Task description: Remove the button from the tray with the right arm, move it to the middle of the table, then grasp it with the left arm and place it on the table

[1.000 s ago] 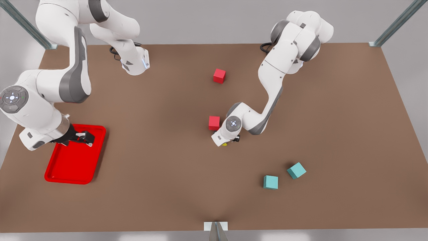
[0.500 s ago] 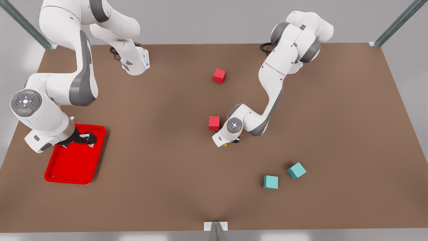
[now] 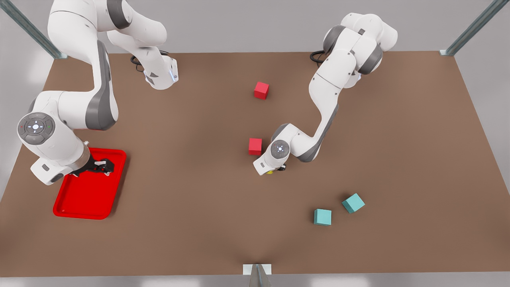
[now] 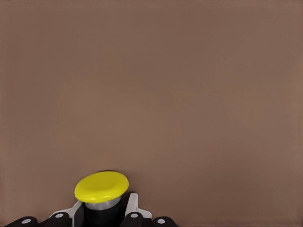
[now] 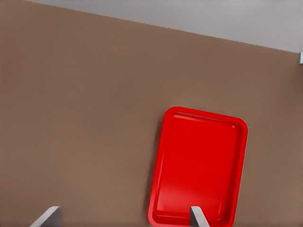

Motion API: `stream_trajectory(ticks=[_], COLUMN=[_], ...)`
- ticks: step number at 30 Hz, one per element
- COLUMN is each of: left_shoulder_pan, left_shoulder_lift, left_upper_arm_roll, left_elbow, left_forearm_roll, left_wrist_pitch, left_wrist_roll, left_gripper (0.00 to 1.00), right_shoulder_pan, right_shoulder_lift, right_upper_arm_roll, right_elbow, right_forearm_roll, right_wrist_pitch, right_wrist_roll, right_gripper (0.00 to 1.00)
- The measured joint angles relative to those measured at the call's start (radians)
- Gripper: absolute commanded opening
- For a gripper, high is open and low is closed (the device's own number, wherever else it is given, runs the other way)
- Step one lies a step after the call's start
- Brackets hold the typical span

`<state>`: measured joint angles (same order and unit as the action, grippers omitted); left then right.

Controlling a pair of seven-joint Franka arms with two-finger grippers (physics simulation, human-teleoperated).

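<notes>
left tool clamped on button, mid-bench | right tool open, empty, over tray | lower level, release gently

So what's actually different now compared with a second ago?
The right arm's gripper, fingers apart, has drawn back slightly over the tray. The left gripper has barely shifted and stays shut on the button, mid-table. Cubes and tray stayed put.
</notes>
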<state>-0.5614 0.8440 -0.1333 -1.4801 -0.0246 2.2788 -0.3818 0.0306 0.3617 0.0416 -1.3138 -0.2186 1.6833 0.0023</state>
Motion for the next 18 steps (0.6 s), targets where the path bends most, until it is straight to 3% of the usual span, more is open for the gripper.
stream_trajectory(ticks=[11, 15, 18], left_shoulder_pan=[-0.014, -0.026, -0.065], left_shoulder_lift=[-0.024, -0.021, -0.017], left_upper_arm_roll=[0.023, 0.035, 0.042], left_elbow=[0.131, 0.181, 0.235], left_forearm_roll=[0.034, 0.321, 0.561], left_wrist_pitch=[-0.044, -0.076, -0.227], left_wrist_roll=[-0.076, -0.279, -0.48], left_gripper=[0.45, 0.45, 0.45], right_shoulder_pan=[-0.005, -0.004, -0.001], right_shoulder_lift=[0.002, 0.002, 0.002], right_upper_arm_roll=[0.0, 0.0, 0.0], right_elbow=[0.0, 0.0, 0.0], right_forearm_roll=[-0.004, -0.002, -0.002], right_wrist_pitch=[0.002, 0.003, 0.003], right_wrist_roll=[-0.009, -0.011, -0.013], right_gripper=[1.0, 1.0, 1.0])
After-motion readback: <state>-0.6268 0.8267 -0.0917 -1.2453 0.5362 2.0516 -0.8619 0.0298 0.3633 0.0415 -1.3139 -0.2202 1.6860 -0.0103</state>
